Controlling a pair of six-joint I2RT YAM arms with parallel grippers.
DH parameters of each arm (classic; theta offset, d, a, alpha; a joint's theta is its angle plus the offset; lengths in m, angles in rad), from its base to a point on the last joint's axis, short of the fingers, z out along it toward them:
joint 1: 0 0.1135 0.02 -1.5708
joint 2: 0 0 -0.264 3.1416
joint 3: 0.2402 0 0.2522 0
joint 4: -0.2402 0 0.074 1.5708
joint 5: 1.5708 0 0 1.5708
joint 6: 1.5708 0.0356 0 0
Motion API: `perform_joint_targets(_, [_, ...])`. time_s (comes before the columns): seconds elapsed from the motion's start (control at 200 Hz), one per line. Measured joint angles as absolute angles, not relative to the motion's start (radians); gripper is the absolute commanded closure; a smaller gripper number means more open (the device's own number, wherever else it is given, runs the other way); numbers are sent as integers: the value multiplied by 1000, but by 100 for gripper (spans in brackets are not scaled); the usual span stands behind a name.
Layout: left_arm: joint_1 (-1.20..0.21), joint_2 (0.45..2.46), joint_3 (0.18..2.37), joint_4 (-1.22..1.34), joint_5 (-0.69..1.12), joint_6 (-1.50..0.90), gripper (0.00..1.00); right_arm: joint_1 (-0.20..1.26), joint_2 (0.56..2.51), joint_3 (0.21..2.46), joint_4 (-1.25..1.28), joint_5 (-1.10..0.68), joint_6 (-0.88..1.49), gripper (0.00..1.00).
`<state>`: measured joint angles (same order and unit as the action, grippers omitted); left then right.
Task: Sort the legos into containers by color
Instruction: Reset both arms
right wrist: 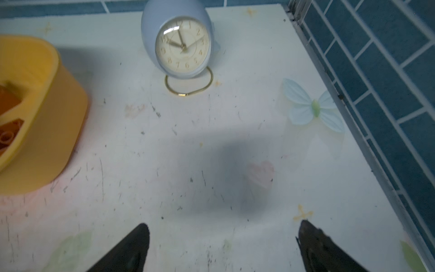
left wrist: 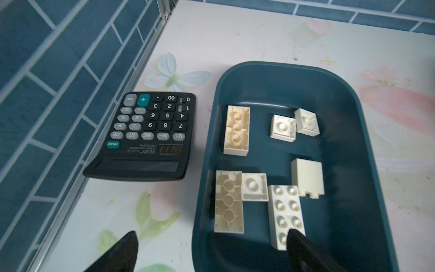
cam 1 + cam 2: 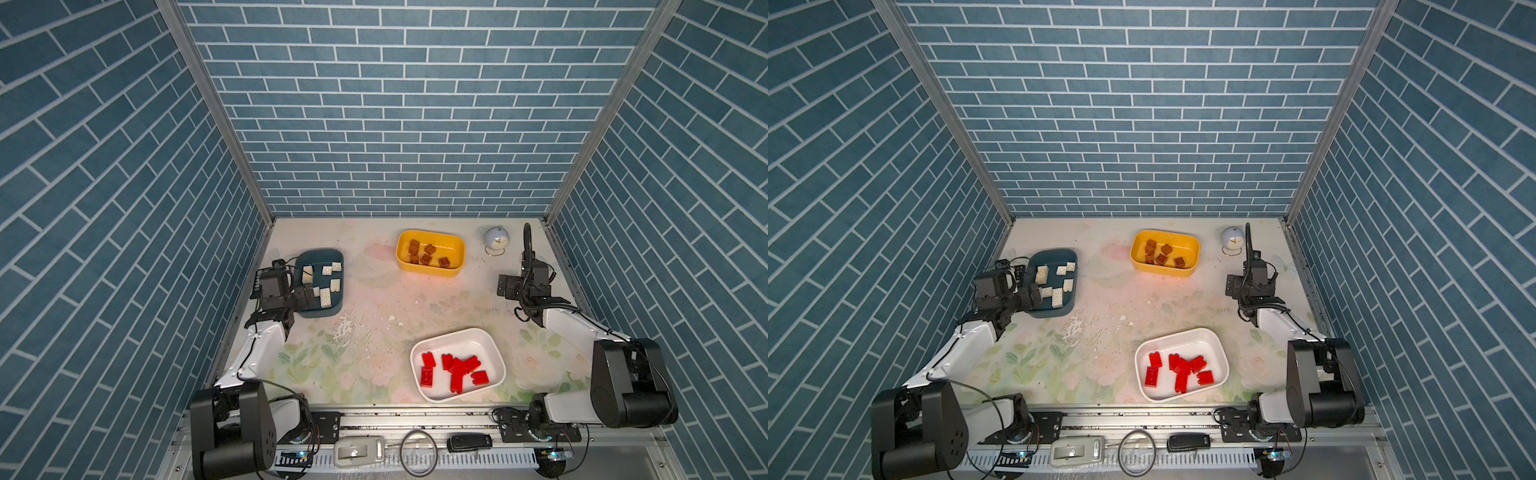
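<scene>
In both top views the legos lie sorted in three containers. Several white legos (image 3: 326,297) rest in the teal tub (image 3: 320,253) at the left. Brown legos (image 3: 426,254) lie in the yellow tub (image 3: 457,243) at the back, and red legos (image 3: 455,370) in the white tub (image 3: 490,345) near the front. My left gripper (image 2: 213,233) is open and empty, straddling the teal tub's (image 2: 376,141) near wall, one finger above a long white lego (image 2: 286,212). At the right, my right gripper (image 1: 224,225) hangs open over bare table, holding nothing.
A black calculator (image 2: 150,134) lies between the teal tub and the left wall. A small round clock (image 1: 182,44) stands at the back right, beside the yellow tub (image 1: 47,117). The tiled right wall (image 1: 388,94) runs close to my right gripper (image 3: 508,286).
</scene>
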<state>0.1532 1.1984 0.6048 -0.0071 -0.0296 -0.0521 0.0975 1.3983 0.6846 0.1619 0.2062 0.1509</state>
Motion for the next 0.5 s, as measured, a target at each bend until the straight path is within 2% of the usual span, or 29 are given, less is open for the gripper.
perform_joint_targets(0.145, [153, 1234, 578, 136, -64, -31, 0, 58, 1404, 667, 259, 199, 125, 2])
perform_joint_targets(0.5, [153, 1192, 496, 332, -85, -7, 0, 7, 1429, 450, 543, 159, 85, 1])
